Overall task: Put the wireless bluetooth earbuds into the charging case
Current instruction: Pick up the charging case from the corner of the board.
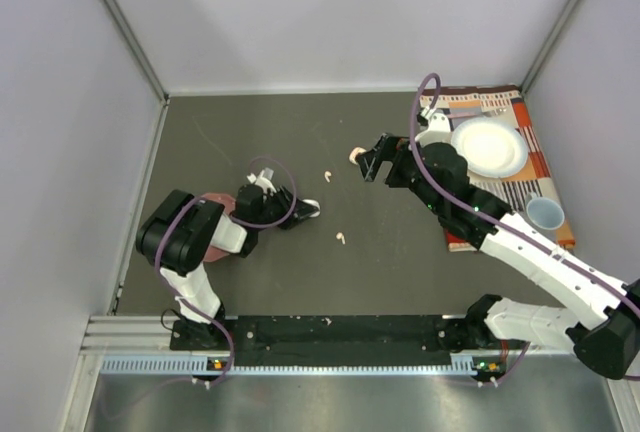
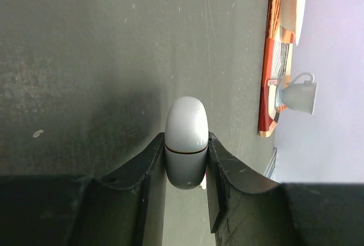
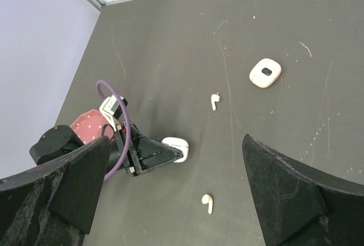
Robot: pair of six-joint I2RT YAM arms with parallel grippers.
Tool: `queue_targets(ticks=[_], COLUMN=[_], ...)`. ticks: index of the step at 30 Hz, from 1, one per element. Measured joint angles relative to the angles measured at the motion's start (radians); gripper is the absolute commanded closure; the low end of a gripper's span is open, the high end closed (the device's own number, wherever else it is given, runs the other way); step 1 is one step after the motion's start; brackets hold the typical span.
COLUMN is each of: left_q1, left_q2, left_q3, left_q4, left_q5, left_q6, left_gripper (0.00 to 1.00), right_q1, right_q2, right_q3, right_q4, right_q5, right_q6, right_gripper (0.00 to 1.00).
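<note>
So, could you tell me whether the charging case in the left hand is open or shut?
Shut: the white charging case shows only a thin seam line, lid flush with body.

White plate (image 1: 489,147) and cup (image 1: 545,214) on patterned mat (image 1: 510,104)

Left arm (image 1: 185,237) folded low over left part of tabletop (image 1: 250,137). Left gripper (image 1: 300,210) pointed toward tabletop centre, jaws clamped on white case (image 2: 186,132). Right arm (image 1: 520,247) stretched diagonally toward tabletop centre. Right gripper (image 1: 366,164) raised, jaws wide apart, empty.
</note>
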Motion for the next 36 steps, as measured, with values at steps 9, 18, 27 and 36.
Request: queue_targets(ticks=[9,18,27,36], left_q1=[0.002,0.002,0.003,0.011], left_q2=[0.003,-0.022,-0.035,-0.105], left_q3=[0.043,0.143,0.15,0.15], left_q4=[-0.076,-0.286,-0.319,-0.439], left_q5=[-0.006,-0.022,-0.024,-0.056], left_q6=[0.012,0.088,0.11,0.19], left_gripper=[0.73,0.49,0.48,0.46], right_q1=[0.0,0.0,-0.001,-0.002], right_q2=[0.016,0.023,0.023,0.023], right_q3=[0.0,0.0,0.0,0.0], right_q4=[0.0,-0.001,-0.001,-0.001], right_q5=[0.0,0.0,0.0,0.0], right_q6=[0.0,0.0,0.0,-0.001], right_gripper=[0.01,0.01,0.01,0.01])
